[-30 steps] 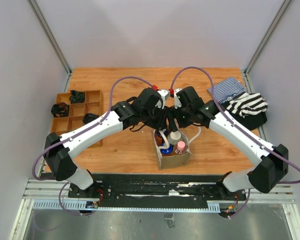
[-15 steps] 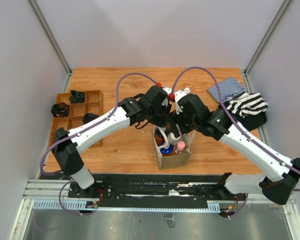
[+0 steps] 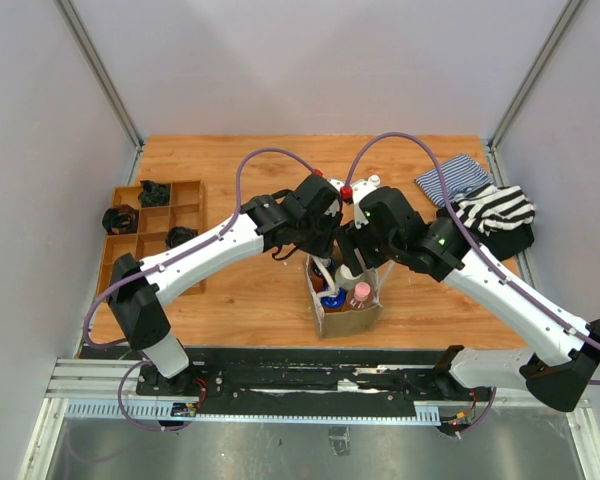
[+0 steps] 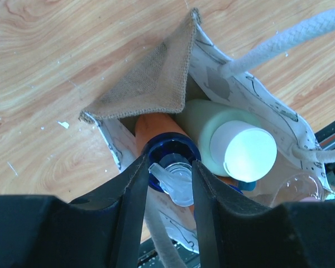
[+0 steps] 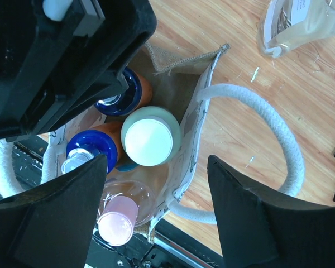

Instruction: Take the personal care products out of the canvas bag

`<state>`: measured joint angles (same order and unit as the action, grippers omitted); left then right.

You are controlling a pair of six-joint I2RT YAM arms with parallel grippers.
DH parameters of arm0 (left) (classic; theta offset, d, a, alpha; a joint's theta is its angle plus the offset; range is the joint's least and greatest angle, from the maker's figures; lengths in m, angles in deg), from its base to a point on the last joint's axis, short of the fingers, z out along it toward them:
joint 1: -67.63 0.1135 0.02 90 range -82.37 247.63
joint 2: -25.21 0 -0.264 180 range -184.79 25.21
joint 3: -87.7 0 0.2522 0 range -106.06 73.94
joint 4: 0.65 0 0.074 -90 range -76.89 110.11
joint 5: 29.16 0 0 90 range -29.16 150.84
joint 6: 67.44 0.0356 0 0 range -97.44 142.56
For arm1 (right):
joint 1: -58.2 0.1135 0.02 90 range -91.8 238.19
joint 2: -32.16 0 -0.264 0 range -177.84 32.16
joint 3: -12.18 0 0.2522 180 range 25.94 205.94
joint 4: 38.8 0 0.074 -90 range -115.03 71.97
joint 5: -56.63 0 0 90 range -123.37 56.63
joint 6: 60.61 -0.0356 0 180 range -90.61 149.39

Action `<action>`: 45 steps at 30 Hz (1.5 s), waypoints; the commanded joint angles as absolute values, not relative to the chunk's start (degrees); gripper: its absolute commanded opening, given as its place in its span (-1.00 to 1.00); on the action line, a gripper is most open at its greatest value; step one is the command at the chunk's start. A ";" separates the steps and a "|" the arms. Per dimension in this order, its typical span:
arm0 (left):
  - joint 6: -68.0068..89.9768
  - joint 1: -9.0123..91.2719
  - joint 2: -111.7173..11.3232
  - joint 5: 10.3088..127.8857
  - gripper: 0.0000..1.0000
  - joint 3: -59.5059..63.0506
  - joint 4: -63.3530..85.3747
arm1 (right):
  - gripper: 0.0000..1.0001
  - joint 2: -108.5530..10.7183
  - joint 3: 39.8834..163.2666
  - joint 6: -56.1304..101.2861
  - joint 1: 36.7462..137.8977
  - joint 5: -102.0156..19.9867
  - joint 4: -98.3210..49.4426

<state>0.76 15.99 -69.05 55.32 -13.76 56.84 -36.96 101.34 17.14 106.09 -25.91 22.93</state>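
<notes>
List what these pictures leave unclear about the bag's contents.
- Top view: left arm and right arm cover the far half of the canvas bag.
- Left wrist: whether the left claw pinches the blue-topped orange bottle; its fingers hide the contact.
- Right wrist: the pink-capped bottle below its shoulder, sunk in the bag.

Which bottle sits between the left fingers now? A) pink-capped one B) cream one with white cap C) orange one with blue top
C: the left wrist view shows the left fingers flanking the blue top of an orange bottle in the canvas bag.
</notes>
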 commanded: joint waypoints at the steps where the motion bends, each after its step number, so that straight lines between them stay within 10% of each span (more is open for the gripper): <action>1: -0.26 14.50 -69.43 54.00 -0.18 -16.33 61.81 | 0.46 -37.12 101.81 17.11 106.75 -26.86 22.95; 23: -2.03 13.40 -69.97 54.16 -0.05 -15.25 61.46 | 0.50 -36.96 99.60 16.52 106.71 -27.05 21.99; 39: -0.99 13.24 -72.13 54.94 -0.97 -15.36 60.89 | 0.48 -39.85 97.66 16.84 106.73 -29.05 20.86; 45: 0.07 13.20 -71.37 50.63 -0.99 -18.82 63.35 | 0.48 -40.00 97.39 17.10 106.71 -28.80 20.84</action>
